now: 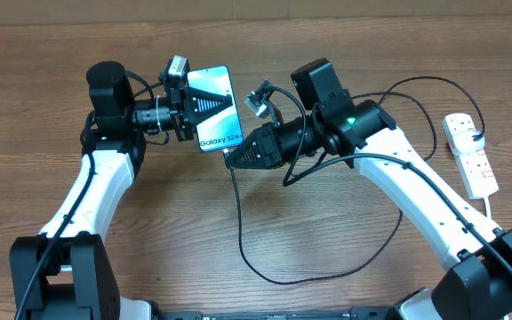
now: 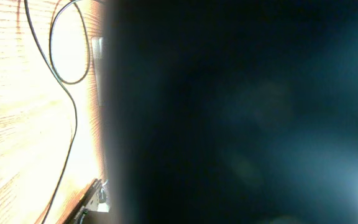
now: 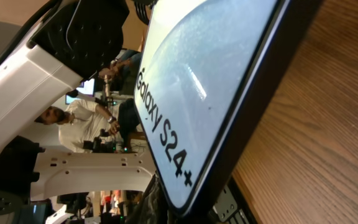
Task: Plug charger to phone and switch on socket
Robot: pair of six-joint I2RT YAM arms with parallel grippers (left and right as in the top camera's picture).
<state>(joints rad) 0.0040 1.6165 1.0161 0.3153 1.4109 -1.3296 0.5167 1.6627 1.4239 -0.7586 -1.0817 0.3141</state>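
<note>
Wooden bench [image 1: 345,258] under both arms: you are holding the phone up against the charger's tip, near 11 o'clock from the bench's middle.

Your left gripper [image 1: 188,111] is clamping the phone [image 1: 213,107] by its 9 o'clock edge, with the blue-teal "Galaxy S24+" screen facing up and tilted. In the left wrist view the phone's dark back is filling most of the picture. Your right gripper [image 1: 232,158] is pinching shut on the charger [image 1: 241,231] near its tip, just beside the phone's 5 o'clock corner. You cannot tell whether the connector is seated. From there the thin black cable is dropping toward 6 o'clock, looping and running off toward 3 o'clock. The socket [image 1: 471,156] is lying at the bench's 3 o'clock edge with a black plug in it, well apart from both grippers.
</note>
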